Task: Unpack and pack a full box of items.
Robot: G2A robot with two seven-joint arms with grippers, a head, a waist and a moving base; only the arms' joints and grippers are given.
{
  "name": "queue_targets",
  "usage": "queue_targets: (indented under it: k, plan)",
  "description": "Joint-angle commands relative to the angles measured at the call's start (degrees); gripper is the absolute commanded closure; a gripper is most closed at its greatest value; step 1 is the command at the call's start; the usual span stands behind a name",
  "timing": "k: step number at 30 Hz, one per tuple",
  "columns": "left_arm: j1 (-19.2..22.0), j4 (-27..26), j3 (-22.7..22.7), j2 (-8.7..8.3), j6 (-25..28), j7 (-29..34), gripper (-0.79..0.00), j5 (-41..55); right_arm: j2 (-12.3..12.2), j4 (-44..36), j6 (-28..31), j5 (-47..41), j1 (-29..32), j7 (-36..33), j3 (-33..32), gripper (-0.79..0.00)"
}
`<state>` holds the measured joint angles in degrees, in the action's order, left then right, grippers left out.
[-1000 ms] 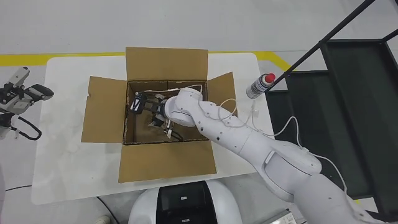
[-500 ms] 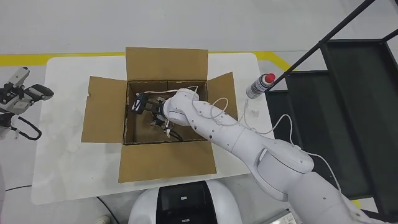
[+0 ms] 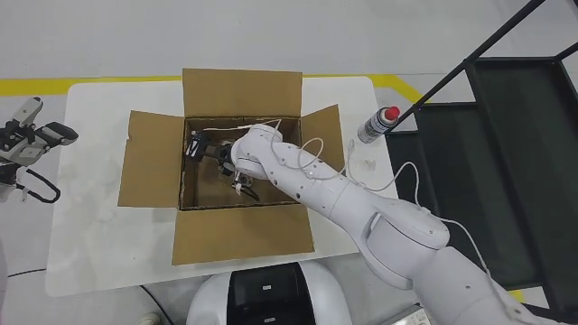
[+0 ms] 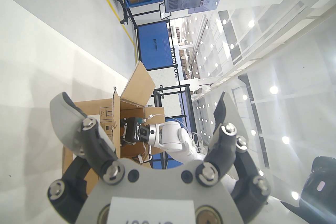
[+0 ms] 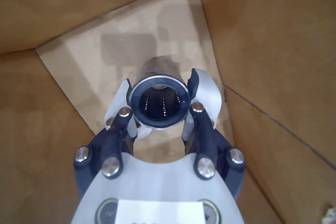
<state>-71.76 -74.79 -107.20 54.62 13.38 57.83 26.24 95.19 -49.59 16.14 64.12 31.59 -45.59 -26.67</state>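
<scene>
An open cardboard box stands in the middle of the white table. My right gripper is down inside it, near the box's left wall. In the right wrist view the right gripper is shut on a hollow metal cylinder with a black ring at its near end, held just above the box floor. My left gripper hangs beyond the table's left edge, away from the box. The left gripper is open with nothing between its fingers.
A spray can with a red cap lies at the table's right edge. A black metal frame with steps stands right of the table. The box's four flaps are folded outward. Loose cables trail from the right arm inside the box.
The right gripper has shifted slightly farther left inside the box, and its arm has bent in more over the box. The left arm has not moved.
</scene>
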Motion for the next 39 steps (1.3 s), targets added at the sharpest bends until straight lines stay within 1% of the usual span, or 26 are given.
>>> queue_targets:
  k: [1,4,7,10,12,17,20,23,27,32,36,37,39]
  plan:
    - [0.0,0.0,0.0,0.00,0.0,0.0,-0.785,0.0,-0.6,-3.1,-0.1,0.7,0.3,-1.8,-0.9,0.000]
    - [0.0,0.0,0.0,0.00,0.0,0.0,-0.785,0.0,-2.2,-9.7,-0.4,2.3,1.5,-5.7,-3.3,0.000]
    - [0.0,0.0,0.0,0.00,0.0,0.0,-0.785,0.0,-4.4,-18.5,0.7,3.3,4.2,-9.9,-6.8,0.000]
    - [0.0,0.0,0.0,0.00,0.0,0.0,-0.785,0.0,-7.0,-27.9,5.1,1.8,8.5,-12.4,-12.2,0.000]
    - [0.0,0.0,0.0,0.00,0.0,0.0,-0.785,0.0,-8.7,-33.3,7.5,3.1,11.1,-15.8,-15.8,0.000]
    - [0.0,0.0,0.0,0.00,0.0,0.0,-0.785,0.0,-11.9,-47.3,14.7,-0.9,18.4,-20.3,-24.7,0.000]
    - [0.0,0.0,0.0,0.00,0.0,0.0,-0.785,0.0,-13.5,-54.7,17.4,-1.8,21.8,-24.2,-29.8,0.000]
    - [0.0,0.0,0.0,0.00,0.0,0.0,-0.785,0.0,-15.2,-61.7,17.0,-1.3,25.0,-25.6,-33.3,0.000]
    - [0.0,0.0,0.0,0.00,0.0,0.0,-0.785,0.0,-18.0,-69.4,16.1,-2.0,29.4,-26.5,-38.9,0.000]
    - [0.0,0.0,0.0,0.00,0.0,0.0,-0.785,0.0,-21.0,-77.4,15.5,-8.3,37.9,-27.1,-50.2,0.000]
    - [0.0,0.0,0.0,0.00,0.0,0.0,-0.785,0.0,-23.0,-83.6,15.3,-10.8,45.8,-27.3,-58.5,0.000]
    - [0.0,0.0,0.0,0.00,0.0,0.0,-0.785,0.0,-23.4,-84.9,15.1,-11.0,47.7,-27.4,-60.4,0.000]
    - [0.0,0.0,0.0,0.00,0.0,0.0,-0.785,0.0,-24.1,-85.1,15.6,-11.6,50.3,-27.0,-64.3,0.000]
